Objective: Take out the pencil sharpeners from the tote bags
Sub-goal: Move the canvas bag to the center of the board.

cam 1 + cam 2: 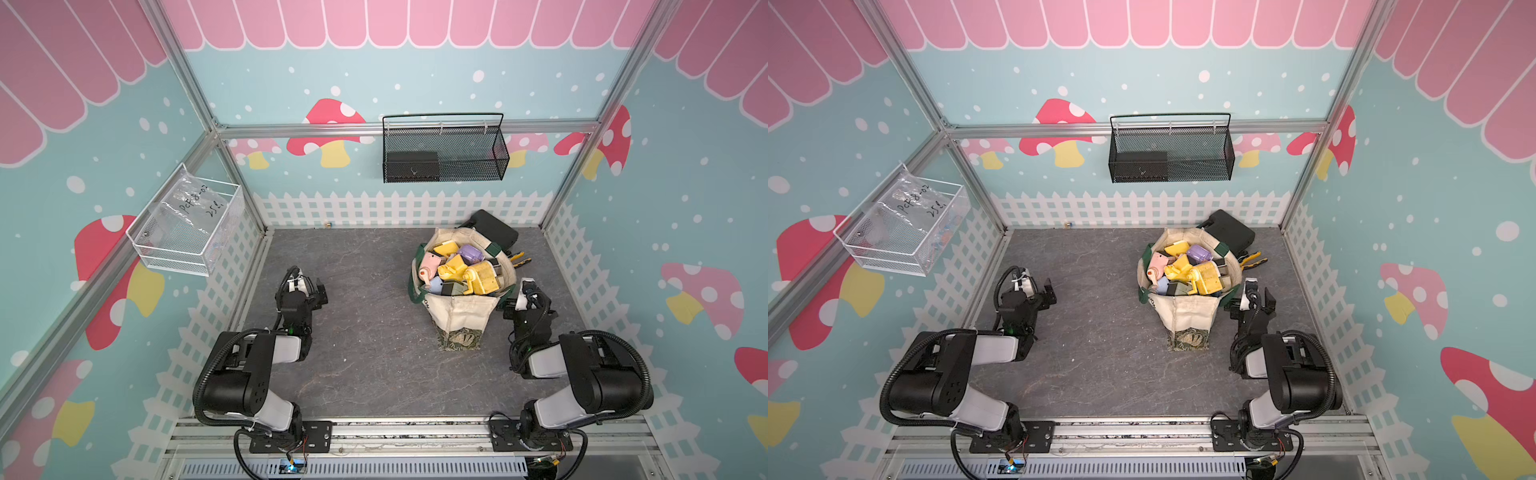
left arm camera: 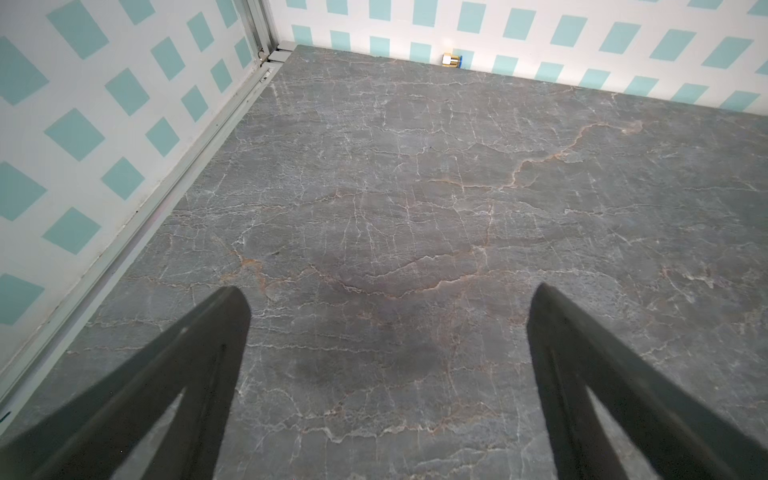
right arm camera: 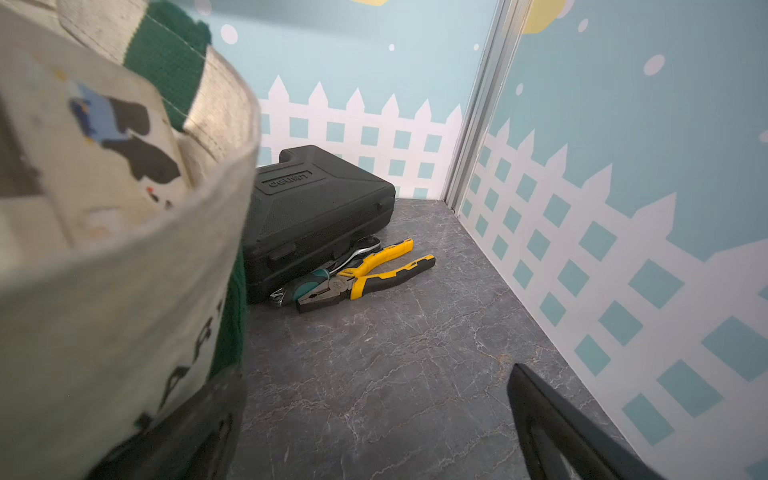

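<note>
Our cream canvas tote bag (image 1: 461,316) stands upright at one o'clock, baring pastel plastic pencil sharpeners (image 1: 461,268). Our left gripper (image 2: 390,291) and right gripper (image 3: 370,374) gape empty

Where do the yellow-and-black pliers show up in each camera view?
Top view: pliers just right of the tote bag.
Top view: pliers right of the bag.
Left wrist: not in it.
Right wrist: pliers mid-picture, on the tabletop.
Shared landmark: black case beside them.

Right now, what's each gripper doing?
Left gripper: open, holding nothing.
Right gripper: open, holding nothing, beside the tote bag.
</note>
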### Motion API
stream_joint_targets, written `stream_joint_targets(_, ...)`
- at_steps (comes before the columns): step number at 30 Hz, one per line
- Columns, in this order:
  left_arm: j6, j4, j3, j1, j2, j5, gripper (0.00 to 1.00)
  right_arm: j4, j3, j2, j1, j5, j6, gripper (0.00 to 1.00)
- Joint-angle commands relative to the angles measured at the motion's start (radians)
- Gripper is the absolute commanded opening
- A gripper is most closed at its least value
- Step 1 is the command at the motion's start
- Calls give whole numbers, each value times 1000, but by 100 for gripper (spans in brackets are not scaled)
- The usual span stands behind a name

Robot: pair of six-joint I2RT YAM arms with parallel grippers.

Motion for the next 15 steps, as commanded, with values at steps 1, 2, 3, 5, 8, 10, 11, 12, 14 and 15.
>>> stream_joint_targets(1,10,7,0,-2,3,-5,99,26,-7,2,3,-26,-12,100)
stream_joint_targets(2,10,7,0,-1,3,-4,99,23,-6,3,4,-37,-16,100)
stream_joint_targets(3,10,7,0,-2,3,-5,99,20,-4,4,3,-42,-17,100)
stream_joint_targets(5,11,7,-1,-2,3,-5,99,20,-5,3,3,-42,-17,99)
stream_joint_targets(8,10,6,0,-2,3,-4,99,19,-4,2,4,-42,-17,100)
stream_joint_targets(10,10,7,0,-2,3,-5,99,20,-4,4,3,-42,-16,100)
stream_joint_targets(11,9,7,0,-2,3,-5,99,20,-4,3,3,-42,-17,99)
stream_joint_targets(12,10,7,0,-3,3,-4,99,20,-4,2,3,-42,-16,100)
stream_joint_targets(14,10,7,0,-1,3,-5,99,19,-5,3,3,-42,-17,100)
stream_joint_targets(15,9,7,0,-2,3,-5,99,20,-5,3,3,-42,-16,100)
